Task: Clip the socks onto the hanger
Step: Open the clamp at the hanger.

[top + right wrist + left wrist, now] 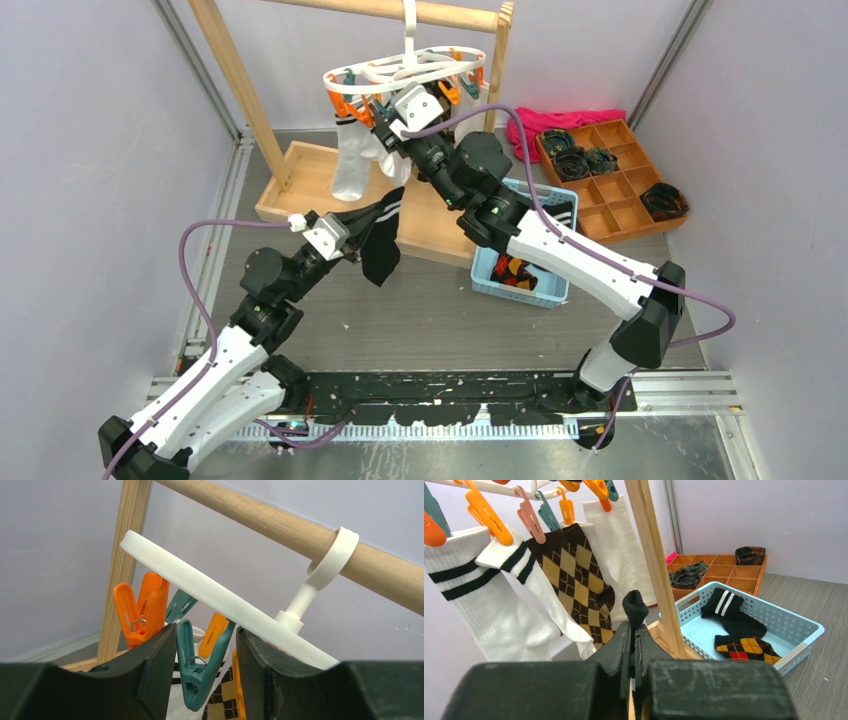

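Bare bench (420,320) runs across the middle to the near edge, free passage. Left of centre the left pincer (352,232), clamped on a black sock (382,250), hangs in open air. Along the far edge a wooden rack (240,85) bars the way; white socks (350,165) fill the space under the hanger (410,62). The right pincer (205,630) straddles a teal clip (197,680) (the hanger's ring just above). A blue basket (530,293) sits right of centre, a compartment tray (620,190) in the far right corner.
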`<state>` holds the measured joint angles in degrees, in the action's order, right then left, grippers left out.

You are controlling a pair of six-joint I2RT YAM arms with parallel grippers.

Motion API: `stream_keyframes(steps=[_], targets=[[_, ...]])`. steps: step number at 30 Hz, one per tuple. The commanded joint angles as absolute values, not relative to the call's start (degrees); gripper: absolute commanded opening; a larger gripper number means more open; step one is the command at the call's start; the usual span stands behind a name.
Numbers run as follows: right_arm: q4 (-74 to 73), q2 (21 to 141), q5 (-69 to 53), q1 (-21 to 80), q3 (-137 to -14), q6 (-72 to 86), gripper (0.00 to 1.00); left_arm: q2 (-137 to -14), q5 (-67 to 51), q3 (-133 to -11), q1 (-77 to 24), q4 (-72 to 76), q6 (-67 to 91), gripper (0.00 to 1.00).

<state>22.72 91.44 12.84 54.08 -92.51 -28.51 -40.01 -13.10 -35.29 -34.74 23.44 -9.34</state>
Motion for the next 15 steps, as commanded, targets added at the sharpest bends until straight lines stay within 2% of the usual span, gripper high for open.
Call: stream_keyframes(steps=[1, 10, 15], targets=[[25.3, 91.5, 15.2, 54.5, -95.7, -26.9, 0.53, -39.5, -13.4, -35.0, -34.3, 27.5, -8.7, 0.0], [24.7, 92.0, 16.5, 54.4, -96.3, -25.7, 0.54, -39.1, -13.3, -34.6, -34.3, 27.9, -8.0, 0.0], [24.0, 91.5, 16.6, 54.5, -96.2, -25.0, 0.46, -39.2, -13.3, -34.9, -34.3, 27.9, -7.8, 0.0]])
